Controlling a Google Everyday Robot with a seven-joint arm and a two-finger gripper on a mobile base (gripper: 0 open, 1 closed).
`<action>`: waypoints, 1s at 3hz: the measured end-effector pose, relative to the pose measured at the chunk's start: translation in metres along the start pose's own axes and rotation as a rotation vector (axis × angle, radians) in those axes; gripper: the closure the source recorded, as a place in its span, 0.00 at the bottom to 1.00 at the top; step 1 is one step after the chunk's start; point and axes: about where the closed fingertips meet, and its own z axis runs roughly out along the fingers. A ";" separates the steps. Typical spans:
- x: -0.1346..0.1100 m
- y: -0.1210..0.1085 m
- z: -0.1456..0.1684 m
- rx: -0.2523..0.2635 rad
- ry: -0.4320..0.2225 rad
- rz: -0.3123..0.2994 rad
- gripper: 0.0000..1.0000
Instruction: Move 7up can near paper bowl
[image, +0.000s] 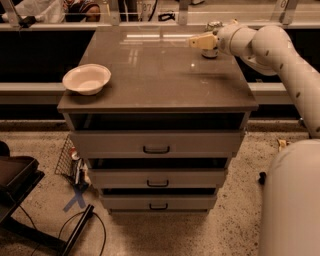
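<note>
The 7up can (214, 26) stands upright at the far right of the grey cabinet top (160, 80); only its silver top and dark base show. My gripper (203, 41) is right at the can, crossing in front of its body on its left side. The white arm (280, 50) reaches in from the right. The paper bowl (86, 78) sits off-white and empty near the front left corner, about a table's width from the can.
The cabinet has three drawers with dark handles (156, 149) below the top. A rail with clutter (150, 10) runs behind the far edge. A wire basket (67, 160) and cables (75, 230) lie on the floor at left. A thick part of the robot's arm shows at front right.
</note>
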 end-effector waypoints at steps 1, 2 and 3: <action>0.007 -0.012 0.016 0.000 0.018 0.049 0.00; 0.018 -0.034 0.021 0.023 0.028 0.095 0.00; 0.028 -0.056 0.021 0.046 0.029 0.129 0.00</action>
